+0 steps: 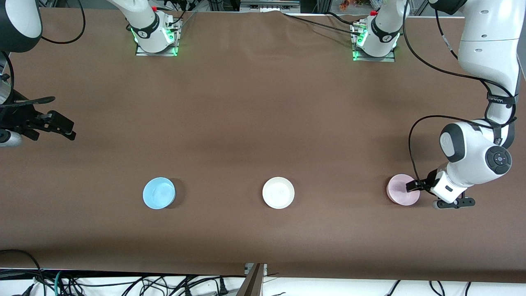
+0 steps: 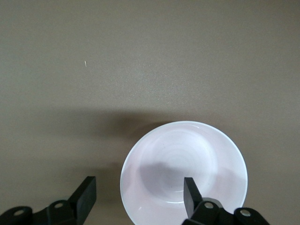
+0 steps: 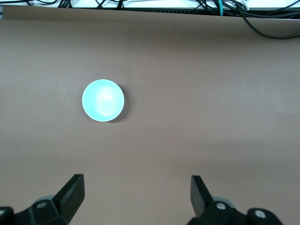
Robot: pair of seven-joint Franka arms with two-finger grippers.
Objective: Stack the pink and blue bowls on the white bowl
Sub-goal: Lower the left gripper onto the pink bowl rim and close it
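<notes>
Three bowls sit in a row near the front camera. The pale pink bowl (image 1: 400, 191) is at the left arm's end, the white bowl (image 1: 278, 192) in the middle, the light blue bowl (image 1: 159, 193) toward the right arm's end. My left gripper (image 1: 425, 193) is down at the pink bowl (image 2: 183, 168) and open. It straddles the rim (image 2: 139, 194), one finger inside the bowl and one outside, neither pressing it. My right gripper (image 1: 61, 127) waits open and holds nothing, over bare table at the right arm's end. The blue bowl (image 3: 103, 100) shows in its wrist view past the gripper (image 3: 136, 190).
The brown table (image 1: 263, 123) has both arm bases (image 1: 156, 33) along the edge farthest from the front camera. Cables (image 1: 123, 283) hang below the table edge nearest that camera. Wide gaps separate the bowls.
</notes>
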